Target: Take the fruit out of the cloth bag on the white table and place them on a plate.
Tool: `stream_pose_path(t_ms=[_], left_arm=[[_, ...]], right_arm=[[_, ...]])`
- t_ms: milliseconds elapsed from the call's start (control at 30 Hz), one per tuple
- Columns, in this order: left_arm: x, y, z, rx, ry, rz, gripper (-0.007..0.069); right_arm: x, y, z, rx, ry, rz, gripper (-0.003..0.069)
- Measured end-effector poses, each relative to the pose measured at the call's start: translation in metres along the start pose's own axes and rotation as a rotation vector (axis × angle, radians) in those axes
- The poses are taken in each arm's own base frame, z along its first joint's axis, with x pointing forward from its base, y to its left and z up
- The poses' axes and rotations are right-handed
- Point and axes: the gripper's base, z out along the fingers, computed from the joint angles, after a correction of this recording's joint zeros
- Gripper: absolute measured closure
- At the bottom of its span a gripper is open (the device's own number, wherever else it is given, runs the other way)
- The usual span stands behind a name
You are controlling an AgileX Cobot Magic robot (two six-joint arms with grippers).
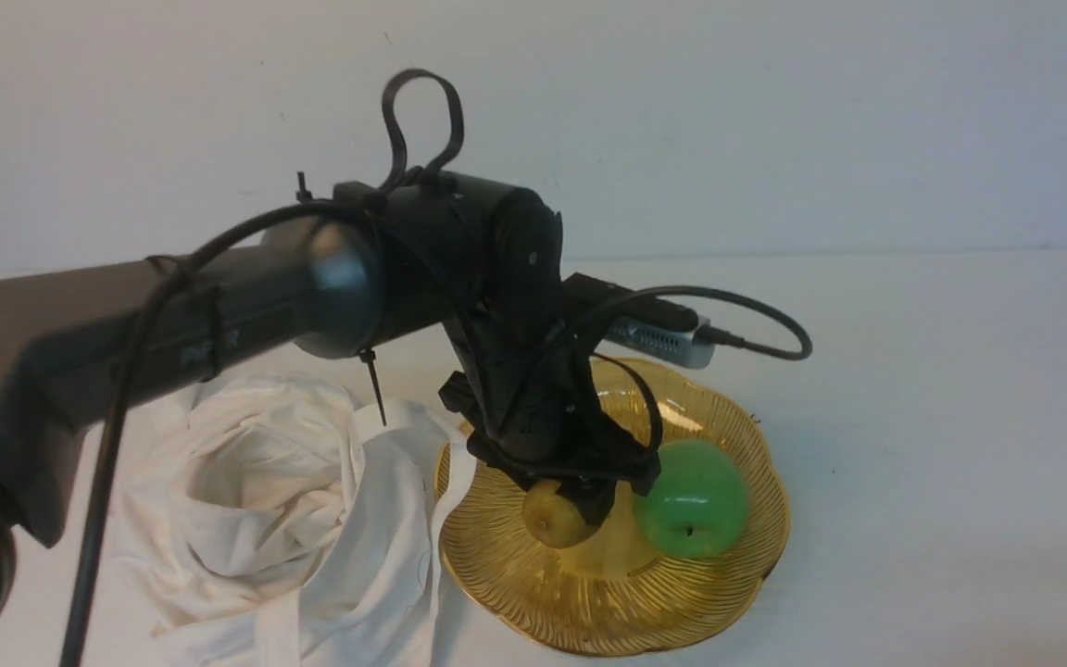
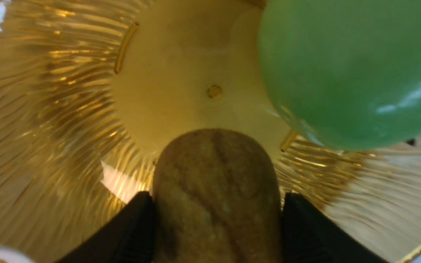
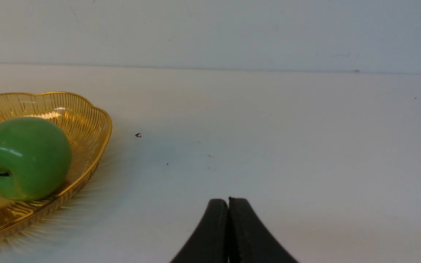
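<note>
Fruit [image 1: 552, 521] clamped in left gripper [image 1: 578, 505] over plate [image 1: 589, 611] | green apple [image 1: 693, 500] on plate | right gripper [image 3: 228, 226] closed, empty

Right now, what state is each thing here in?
Amber ribbed plastic plate: upright, partly filled.
Glossy green apple: resting on plate.
Small yellowish-brown oval fruit: gripped, low over plate.
Left gripper: shut on fruit.
Right gripper: shut, empty.
White cloth bag: crumpled, lying open.

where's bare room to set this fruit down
Bare: the plate front, between the fruit in the left hand and the near rim; also the white table right of it. Crowded: green apple close on the fruit's right, cloth bag against the plate's left rim.
</note>
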Motion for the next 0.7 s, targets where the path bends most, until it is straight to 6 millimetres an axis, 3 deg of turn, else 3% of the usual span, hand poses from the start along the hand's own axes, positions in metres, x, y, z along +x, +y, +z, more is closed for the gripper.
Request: stream_pose_path(t_ms=[67,267,433,533,567,600,633,667,700], left_arm=[[0.0,0.001,0.004,-0.003,0.003,-0.01,0.0209],[0.0,0.001,0.005,-0.001,0.006,-0.025,0.0015],[0.002,0.002,-0.008,-0.029,0.022,-0.008,0.0026],[0.002,0.006,-0.047,-0.131,-0.003,0.019,0.0202],[0.005,0.008,-0.072,-0.173,-0.026,0.021,0.0306],[0.006,0.008,-0.083,-0.193,-0.042,0.019,0.038],[0.012,0.01,-0.113,-0.232,-0.091,0.014,0.0501],[0.013,0.01,-0.117,-0.237,-0.101,0.013,0.0501],[0.02,0.01,-0.139,-0.257,-0.142,0.003,0.0563]], right_arm=[[0.0,0.0,0.0,0.0,0.0,0.0,0.0671],[0.0,0.0,0.0,0.0,0.0,0.0,0.0671],[0.0,0.0,0.0,0.0,0.0,0.0,0.0671],[0.0,0.0,0.0,0.0,0.0,0.0,0.0671],[0.0,0.0,0.0,0.0,0.0,0.0,0.0671],[0.0,0.0,0.0,0.0,0.0,0.0,0.0671],[0.0,0.0,0.0,0.0,0.0,0.0,0.0671],[0.0,0.0,0.0,0.0,0.0,0.0,0.0671],[0.0,0.0,0.0,0.0,0.0,0.0,0.0671]])
